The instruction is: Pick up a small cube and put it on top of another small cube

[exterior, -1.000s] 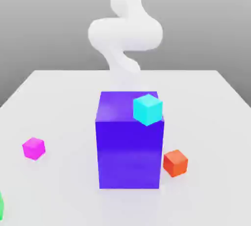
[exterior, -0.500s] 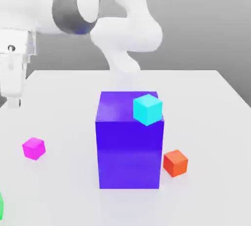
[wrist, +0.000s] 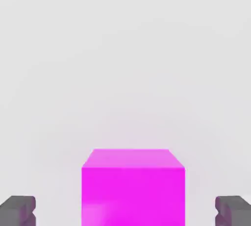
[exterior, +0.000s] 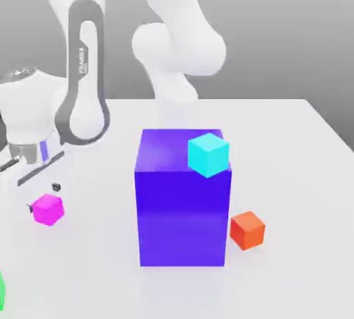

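Note:
The small cube (exterior: 48, 210), bright magenta-pink, rests on the white table (exterior: 290, 144) toward the exterior view's left. My gripper (exterior: 43, 198) hangs low just over it, open, with one dark fingertip on each side of the cube and a gap to each. In the hand view the small cube (wrist: 133, 186) sits centred in my gripper (wrist: 126, 211), whose grey fingertips (wrist: 18, 210) stand well clear of its faces. A small cyan cube (exterior: 208, 153) sits on the top front corner of the big purple-blue block (exterior: 181, 207). A small orange cube (exterior: 247, 230) lies on the table beside that block.
The tall purple-blue block stands mid-table, to the exterior view's right of my hand. A green object (exterior: 1, 290) peeks in at the lower left edge of the exterior view. The white arm (exterior: 173, 41) rises behind the block.
The arm has swung in from the upper left and dropped down; the hand now sits just over the magenta cube. The jaws stayed open and no cube moved.

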`<state>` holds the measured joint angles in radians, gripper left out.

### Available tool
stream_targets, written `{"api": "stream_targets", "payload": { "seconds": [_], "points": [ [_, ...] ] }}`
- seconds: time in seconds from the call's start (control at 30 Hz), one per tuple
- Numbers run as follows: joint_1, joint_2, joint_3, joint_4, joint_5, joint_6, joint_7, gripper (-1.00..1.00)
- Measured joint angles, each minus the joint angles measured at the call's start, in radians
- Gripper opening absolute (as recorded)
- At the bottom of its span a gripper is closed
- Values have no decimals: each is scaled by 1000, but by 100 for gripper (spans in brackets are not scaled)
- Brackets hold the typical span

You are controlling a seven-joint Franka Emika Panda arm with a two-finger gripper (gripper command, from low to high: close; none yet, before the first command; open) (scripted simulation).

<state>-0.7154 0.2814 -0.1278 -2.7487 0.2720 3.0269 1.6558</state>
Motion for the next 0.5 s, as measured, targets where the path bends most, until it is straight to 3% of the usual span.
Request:
{"api": "stream_targets", "payload": {
  "seconds": [0.03,0.27,0.5],
  "points": [
    [-24,22,28,4,13,18,-10,-100],
    [-30,27,34,5,13,23,-9,-100],
    [71,-135,-105,-29,-144,-101,108,-100]
  ]
}}
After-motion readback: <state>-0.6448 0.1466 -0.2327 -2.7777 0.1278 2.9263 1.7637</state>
